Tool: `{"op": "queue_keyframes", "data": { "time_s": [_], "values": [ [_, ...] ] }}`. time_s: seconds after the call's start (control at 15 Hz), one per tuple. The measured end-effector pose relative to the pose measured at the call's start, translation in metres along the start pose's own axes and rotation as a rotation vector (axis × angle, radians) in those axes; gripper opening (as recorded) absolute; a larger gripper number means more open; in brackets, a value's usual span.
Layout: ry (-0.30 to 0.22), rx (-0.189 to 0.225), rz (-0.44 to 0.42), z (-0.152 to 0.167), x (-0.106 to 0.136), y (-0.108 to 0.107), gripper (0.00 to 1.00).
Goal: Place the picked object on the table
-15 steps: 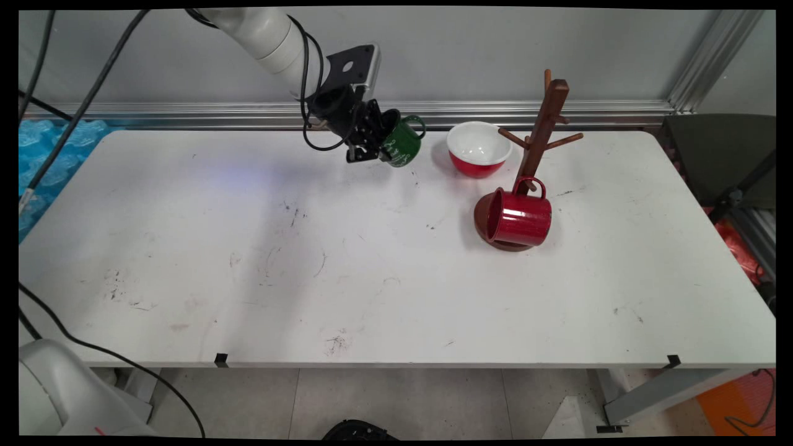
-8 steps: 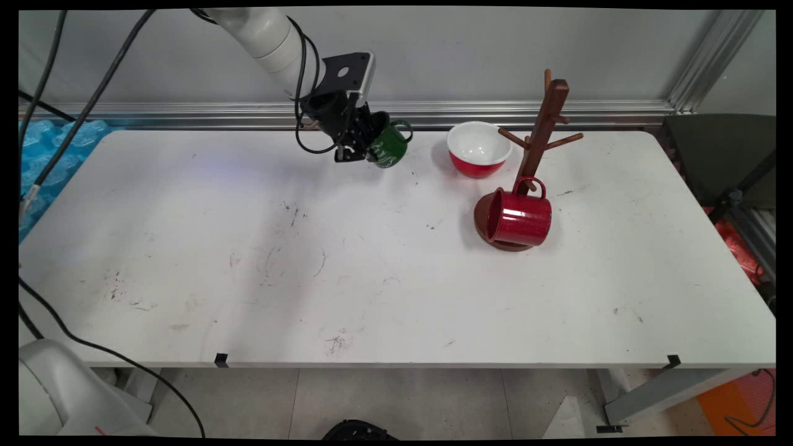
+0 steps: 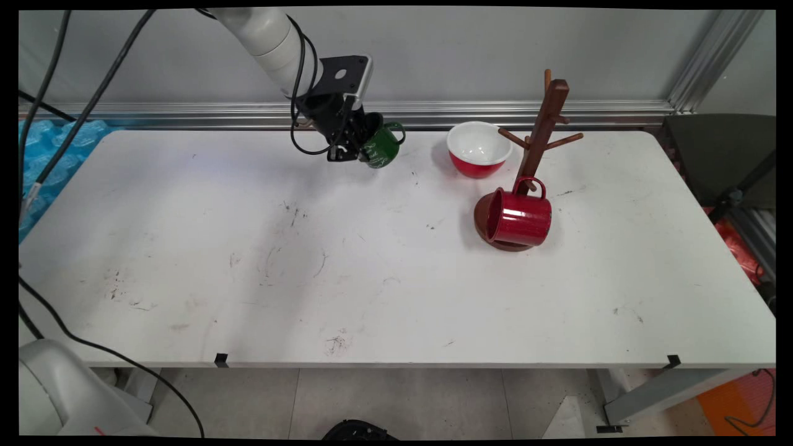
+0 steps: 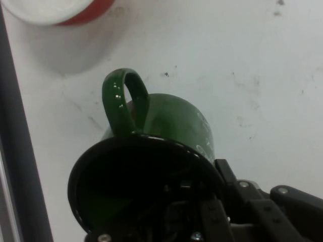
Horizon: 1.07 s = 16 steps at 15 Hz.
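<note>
A green enamel mug [image 3: 382, 144] with a black rim hangs tilted above the far part of the white table [image 3: 372, 266], with my gripper [image 3: 362, 145] shut on its rim. In the hand view the green mug [image 4: 176, 126] fills the lower middle, its handle up and its dark mouth toward the camera; one finger reaches inside the mouth. My gripper [image 4: 202, 201] shows only as black linkage at the bottom edge. The red bowl [image 3: 478, 149] with a white inside stands to the mug's right.
A brown wooden mug tree [image 3: 538, 136] stands right of centre, with a red mug [image 3: 519, 217] hanging by its handle from a low peg over the round base. The red bowl's edge [image 4: 55, 12] shows at the hand view's top left. An aluminium rail [image 3: 495, 113] runs along the table's far edge.
The gripper has carried the green mug to the left, away from the red bowl, and slightly down. Bowl, mug tree and red mug have stayed put.
</note>
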<state>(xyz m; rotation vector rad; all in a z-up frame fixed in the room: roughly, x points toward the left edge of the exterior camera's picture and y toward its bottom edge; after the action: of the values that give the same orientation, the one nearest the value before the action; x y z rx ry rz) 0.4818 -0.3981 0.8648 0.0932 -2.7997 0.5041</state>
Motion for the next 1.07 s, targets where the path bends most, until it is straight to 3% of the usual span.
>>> {"op": "queue_keyframes", "data": {
  "time_s": [0.47, 1.07],
  "values": [
    [-0.029, -0.014, 0.013, -0.001, 0.000, 0.002, 0.00],
    [-0.052, -0.064, 0.027, 0.010, -0.005, 0.017, 0.00]
  ]
}}
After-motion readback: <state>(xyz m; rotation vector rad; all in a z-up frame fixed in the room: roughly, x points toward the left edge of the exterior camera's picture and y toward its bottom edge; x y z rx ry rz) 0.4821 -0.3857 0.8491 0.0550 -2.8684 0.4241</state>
